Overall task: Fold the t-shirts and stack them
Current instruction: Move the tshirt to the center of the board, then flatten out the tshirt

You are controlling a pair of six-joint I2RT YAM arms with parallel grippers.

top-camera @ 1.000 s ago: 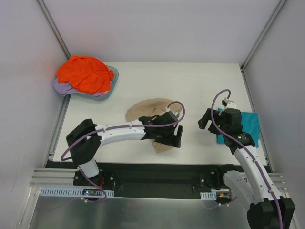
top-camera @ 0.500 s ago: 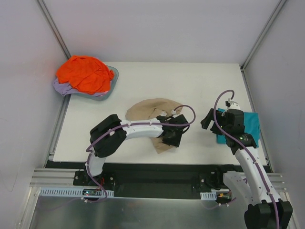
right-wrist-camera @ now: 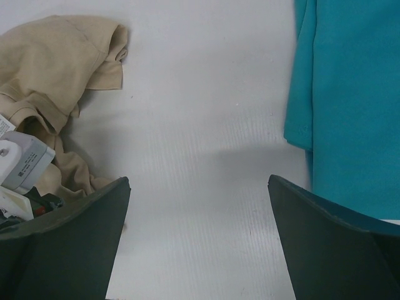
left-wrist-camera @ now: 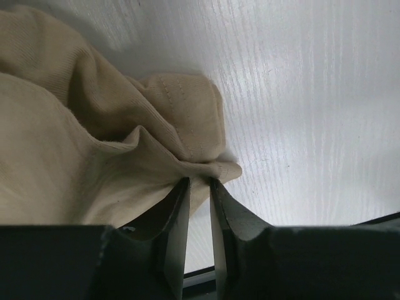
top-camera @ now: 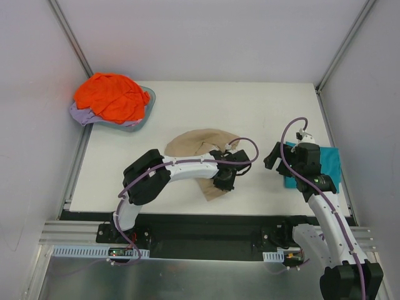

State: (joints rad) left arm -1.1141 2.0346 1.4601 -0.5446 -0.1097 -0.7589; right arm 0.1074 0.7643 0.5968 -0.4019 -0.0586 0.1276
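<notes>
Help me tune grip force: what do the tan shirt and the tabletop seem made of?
Tan shirt: soft matte knit, probably cotton; fine ribbing, stitched hem, loose folds. Tabletop: hard white board, slight sheen, faint streaked grain; possibly laminate.

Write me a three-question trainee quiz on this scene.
1. True or false: the right end effector stands open.
2. Which t-shirt does the left end effector pinch? A lavender, B tan, C teal.
3. Fill in: the orange t-shirt lies heaped in the ____.
Key: 1 true; 2 B, the tan t-shirt; 3 basin.
</notes>
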